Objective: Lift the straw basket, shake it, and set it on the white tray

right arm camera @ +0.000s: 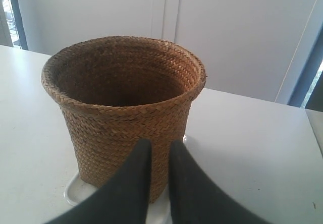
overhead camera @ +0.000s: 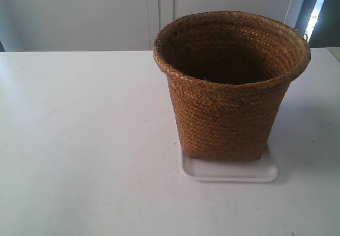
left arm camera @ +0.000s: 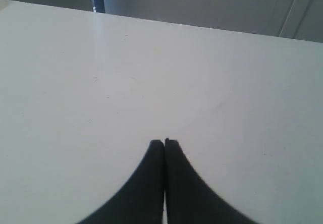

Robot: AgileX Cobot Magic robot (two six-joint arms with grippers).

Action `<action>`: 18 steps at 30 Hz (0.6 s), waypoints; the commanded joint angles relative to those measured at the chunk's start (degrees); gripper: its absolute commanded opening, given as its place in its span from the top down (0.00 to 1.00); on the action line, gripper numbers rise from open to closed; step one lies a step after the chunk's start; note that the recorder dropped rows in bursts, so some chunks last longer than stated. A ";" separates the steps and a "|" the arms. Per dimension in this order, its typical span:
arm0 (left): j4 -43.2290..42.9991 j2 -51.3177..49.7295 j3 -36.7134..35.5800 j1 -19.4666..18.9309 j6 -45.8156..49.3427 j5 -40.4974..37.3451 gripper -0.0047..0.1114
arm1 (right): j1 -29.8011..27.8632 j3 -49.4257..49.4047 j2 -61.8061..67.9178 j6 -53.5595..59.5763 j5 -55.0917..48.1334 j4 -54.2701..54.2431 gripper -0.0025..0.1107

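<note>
The brown straw basket (overhead camera: 228, 114) stands upright on the white tray (overhead camera: 229, 173), right of centre on the table; its inside looks empty. In the right wrist view the basket (right arm camera: 126, 118) fills the middle, and the tray (right arm camera: 73, 191) peeks out under its base. My right gripper (right arm camera: 160, 144) is well back from the basket, above table height, open by a narrow gap with nothing held. My left gripper (left arm camera: 164, 142) is shut and empty above bare table, with no basket in its view. Neither arm shows in the exterior view.
The white table (overhead camera: 79, 140) spreads wide on the basket's left in the exterior view. A white wall with panel seams (overhead camera: 159, 13) runs behind the table's far edge. A window strip (overhead camera: 319, 7) shows at the back right.
</note>
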State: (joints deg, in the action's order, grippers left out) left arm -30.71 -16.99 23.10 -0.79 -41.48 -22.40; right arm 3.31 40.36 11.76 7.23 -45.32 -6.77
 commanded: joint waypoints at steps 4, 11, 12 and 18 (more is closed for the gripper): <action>17.31 2.98 -8.45 -0.28 18.89 7.40 0.96 | 0.11 -0.42 -0.28 0.26 0.19 -0.02 0.86; 32.40 11.24 -16.97 -0.28 33.40 9.29 0.96 | 0.11 -0.42 -0.28 0.26 0.19 -0.13 0.86; 32.40 11.74 -17.71 -0.28 33.40 9.29 0.96 | 0.11 -0.42 -0.28 0.26 0.19 -0.13 0.86; 32.40 13.69 -23.10 -0.28 33.51 8.91 0.96 | 0.11 -0.42 -0.28 0.26 0.19 -0.13 0.86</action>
State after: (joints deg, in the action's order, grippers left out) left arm 1.01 -3.61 0.35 -0.79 -8.23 -13.50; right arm 3.31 40.36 11.76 7.23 -45.32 -6.77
